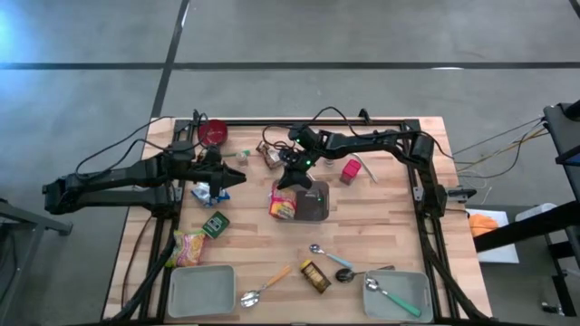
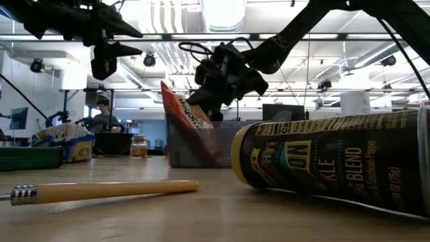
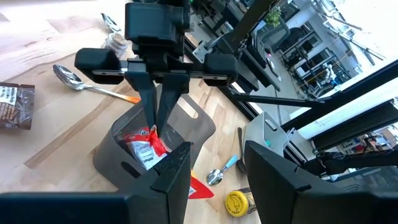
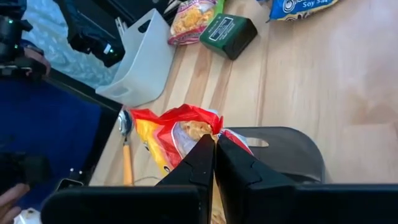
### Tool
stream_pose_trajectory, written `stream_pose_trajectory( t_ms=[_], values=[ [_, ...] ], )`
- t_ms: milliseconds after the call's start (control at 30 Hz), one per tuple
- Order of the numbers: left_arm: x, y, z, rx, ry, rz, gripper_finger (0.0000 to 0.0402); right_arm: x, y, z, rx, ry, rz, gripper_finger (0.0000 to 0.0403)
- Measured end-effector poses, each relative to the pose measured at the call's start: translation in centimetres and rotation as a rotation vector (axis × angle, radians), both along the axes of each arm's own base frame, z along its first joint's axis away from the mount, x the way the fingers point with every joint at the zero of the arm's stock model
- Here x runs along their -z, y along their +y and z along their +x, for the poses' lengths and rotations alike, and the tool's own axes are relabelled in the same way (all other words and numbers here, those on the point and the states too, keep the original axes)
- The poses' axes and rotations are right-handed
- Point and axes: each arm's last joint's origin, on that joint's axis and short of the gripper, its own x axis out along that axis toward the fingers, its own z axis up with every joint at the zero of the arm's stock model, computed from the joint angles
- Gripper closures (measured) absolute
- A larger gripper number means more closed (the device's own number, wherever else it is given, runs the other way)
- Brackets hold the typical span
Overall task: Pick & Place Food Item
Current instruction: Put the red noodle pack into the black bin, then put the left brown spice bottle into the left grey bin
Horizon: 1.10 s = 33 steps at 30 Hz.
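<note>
The left gripper hangs off to the side of the grey bin, fingers spread with nothing between them; it's just waiting.

The right gripper has its fingers pressed together, pinching the top edge of the red and yellow snack bag, which sits half in the bin, leaning over its rim directly below the fingertips. The bag looks light, crinkly and soft, probably slippery foil, so I'd say the sealed top seam is the right spot to grab.

How much film is actually caught I can't tell, since the fingers cover it. The bag's bottom is hidden inside the bin.
</note>
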Motion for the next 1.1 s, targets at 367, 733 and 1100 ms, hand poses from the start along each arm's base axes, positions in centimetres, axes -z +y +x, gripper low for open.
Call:
stream_pose_trajectory(
  t_ms=[367,733,1100],
  values=[
    [0.0,0.0,0.0,-0.008,0.0,-0.024,0.0249,-0.3,-0.1,0.2,0.038,0.027,0.06,0.0238],
    [0.0,0.0,0.0,-0.008,0.0,-0.028,0.0249,-3.3,0.1,-0.3,0.041,-0.038,0.044,0.017],
    [0.0,0.0,0.0,-0.008,-0.004,-0.026,0.0249,-10.1,2.3,-6.0,0.267,0.262,-0.032,0.017]
  ],
)
